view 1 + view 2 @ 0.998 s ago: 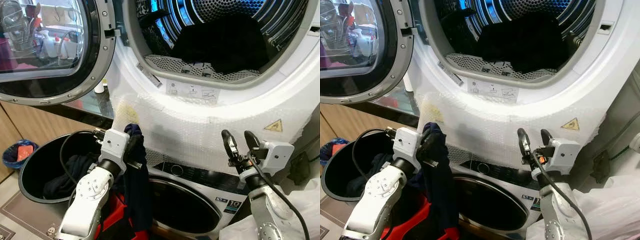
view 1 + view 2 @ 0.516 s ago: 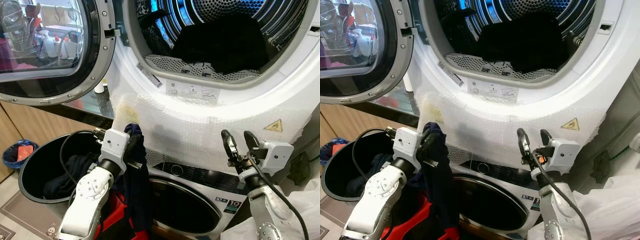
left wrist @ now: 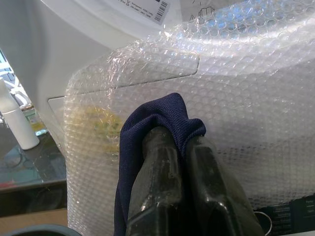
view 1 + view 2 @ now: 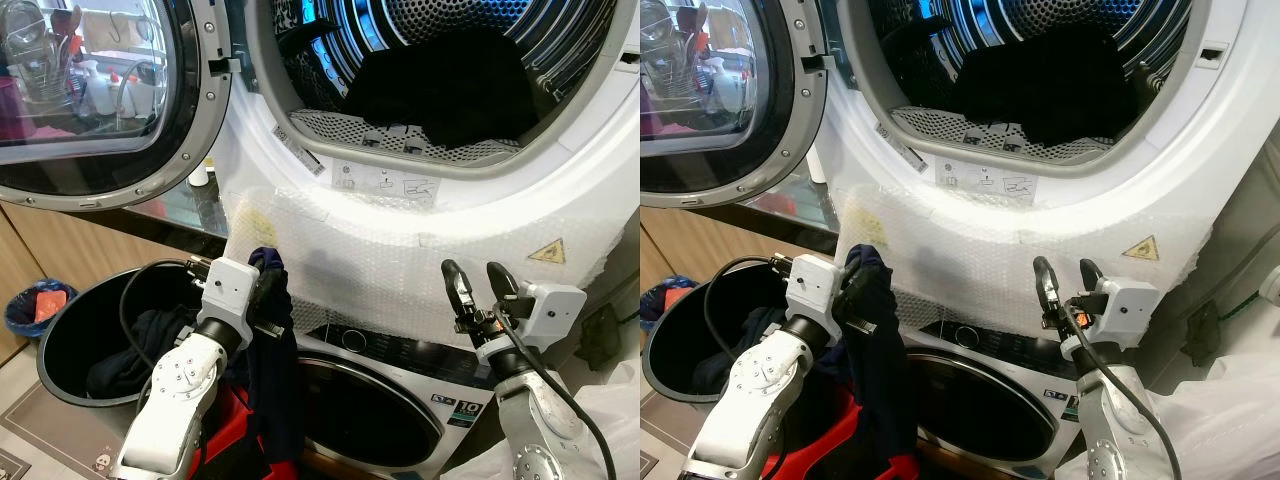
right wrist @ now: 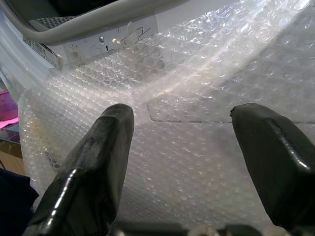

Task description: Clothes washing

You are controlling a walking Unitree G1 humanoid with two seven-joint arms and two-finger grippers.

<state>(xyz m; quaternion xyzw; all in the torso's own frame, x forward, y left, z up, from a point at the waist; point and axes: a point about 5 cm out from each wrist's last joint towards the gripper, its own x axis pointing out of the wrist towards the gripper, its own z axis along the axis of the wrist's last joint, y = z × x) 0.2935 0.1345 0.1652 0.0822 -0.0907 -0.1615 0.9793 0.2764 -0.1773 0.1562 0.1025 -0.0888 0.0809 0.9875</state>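
My left gripper (image 4: 270, 285) is shut on a dark navy garment (image 4: 275, 390) that hangs down from its fingers, in front of the bubble-wrapped front (image 4: 400, 250) of the upper machine. In the left wrist view the navy cloth (image 3: 157, 118) folds over the black fingertips (image 3: 167, 162). Above, the upper drum (image 4: 450, 70) stands open with dark clothes (image 4: 450, 85) inside. Its round door (image 4: 90, 100) is swung open to the left. My right gripper (image 4: 478, 285) is open and holds nothing, raised before the bubble wrap; its two fingers (image 5: 93, 167) stand wide apart.
A black bucket (image 4: 70, 340) with dark clothes sits low on the left. A lower washing machine (image 4: 380, 400) with a dark round door is under the bubble wrap. Something red (image 4: 225, 430) lies beneath the hanging garment. A small blue bin (image 4: 35, 305) stands far left.
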